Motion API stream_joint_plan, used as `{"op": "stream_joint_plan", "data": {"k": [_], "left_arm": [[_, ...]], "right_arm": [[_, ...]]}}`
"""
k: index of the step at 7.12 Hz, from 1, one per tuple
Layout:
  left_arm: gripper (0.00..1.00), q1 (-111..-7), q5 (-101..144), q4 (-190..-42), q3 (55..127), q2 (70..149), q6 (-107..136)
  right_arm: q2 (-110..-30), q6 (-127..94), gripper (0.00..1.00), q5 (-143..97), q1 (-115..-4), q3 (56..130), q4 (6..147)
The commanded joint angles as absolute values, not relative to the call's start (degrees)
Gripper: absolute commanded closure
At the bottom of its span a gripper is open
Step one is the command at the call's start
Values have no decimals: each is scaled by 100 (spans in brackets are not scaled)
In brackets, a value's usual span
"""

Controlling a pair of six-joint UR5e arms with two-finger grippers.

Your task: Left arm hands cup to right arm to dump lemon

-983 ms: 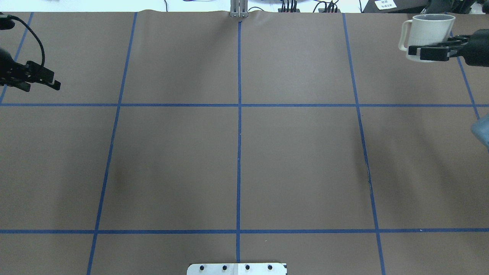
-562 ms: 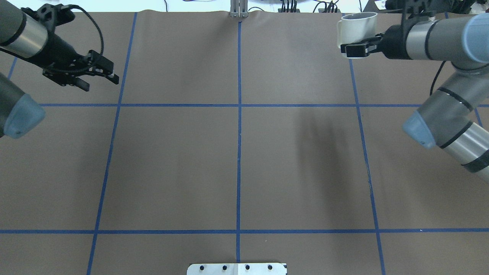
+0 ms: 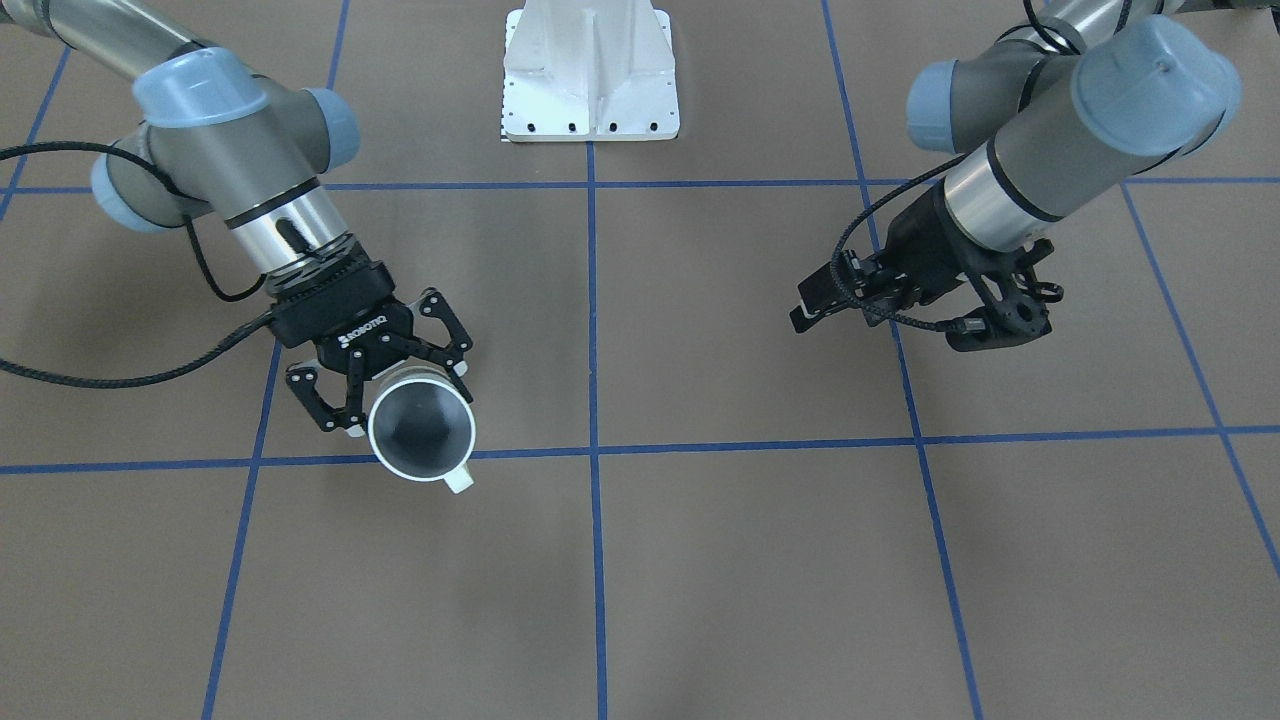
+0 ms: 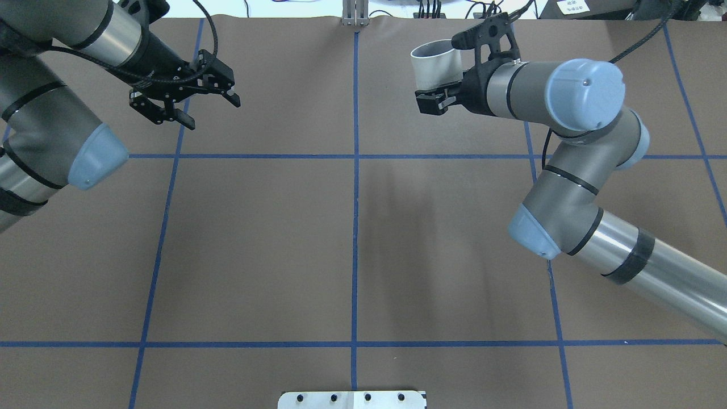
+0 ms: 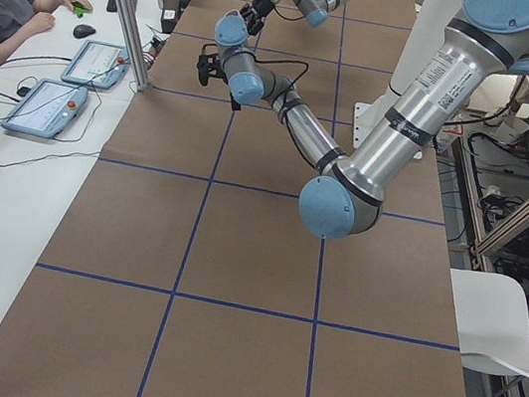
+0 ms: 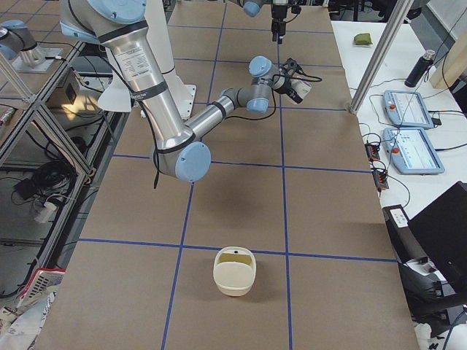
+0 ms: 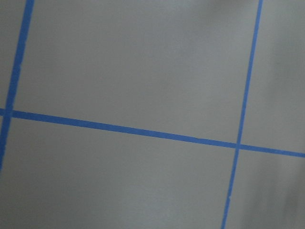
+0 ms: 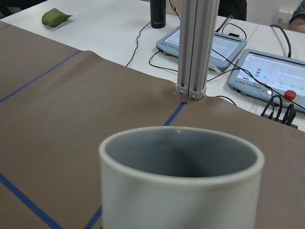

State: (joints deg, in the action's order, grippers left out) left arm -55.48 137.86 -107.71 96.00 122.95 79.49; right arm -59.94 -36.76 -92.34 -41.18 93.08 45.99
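The cup (image 4: pixel 436 63), a white mug with a grey inside, is held in my right gripper (image 4: pixel 433 91), which is shut on its wall above the far middle-right of the table. In the front-facing view the cup (image 3: pixel 420 432) tips its mouth toward the camera, handle at the lower right, between the right gripper's fingers (image 3: pixel 395 395). The right wrist view shows the cup's rim (image 8: pixel 181 143) and a grey inside; no lemon shows. My left gripper (image 4: pixel 210 112) is open and empty above the far left, also seen in the front-facing view (image 3: pixel 812 303).
An aluminium post (image 4: pixel 355 14) stands at the far edge, with tablets and cables (image 8: pixel 267 71) beyond it. The robot's base plate (image 4: pixel 352 399) is at the near edge. A cream container (image 6: pixel 234 271) with something yellowish inside sits at the table's right end.
Both arms have swung in toward the middle. The right gripper carried the cup leftward along the far edge; the left gripper moved rightward, still open.
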Motion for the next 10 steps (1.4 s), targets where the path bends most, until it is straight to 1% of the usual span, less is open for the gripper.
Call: {"op": "stream_joint_plan", "data": {"k": [1,2,3,4,5,7,8,9,10], "left_arm": [[0,-5484,13773,-10775,9090,13049,9450],[0,-5484,13772,-10784,8870,13313,9944],[0,-5389,13772,-10784,8781,13402,10054],[0,-5327,13772,-10784,8772,13456,10089],[0,-5326,13772,-10784,8771,13491,10220],[0,-5178,13772,-10784,8771,13596,10230],[0,-5168,13772,-10793,8771,13623,10230],[5,-5133,13772,-10793,8771,13623,10230],[17,-5098,13772,-10793,8771,13623,10213]], "right_arm": [[-5731,-3428,89,-7647,-3388,9290,4649],[-5678,-3027,90,-6829,-3036,9281,4745],[-5504,-2762,89,-6638,-2876,9238,5042],[-5224,-2734,89,-6497,-2752,9020,5341],[-5134,-2725,89,-6304,-2647,8931,5370],[-5124,-2461,89,-6275,-2602,8930,5370],[-5089,-2470,86,-6206,-2584,8938,5361],[-5054,-2478,86,-5970,-2514,8938,5353],[-5045,-2522,86,-5855,-2479,8956,5344]]}}
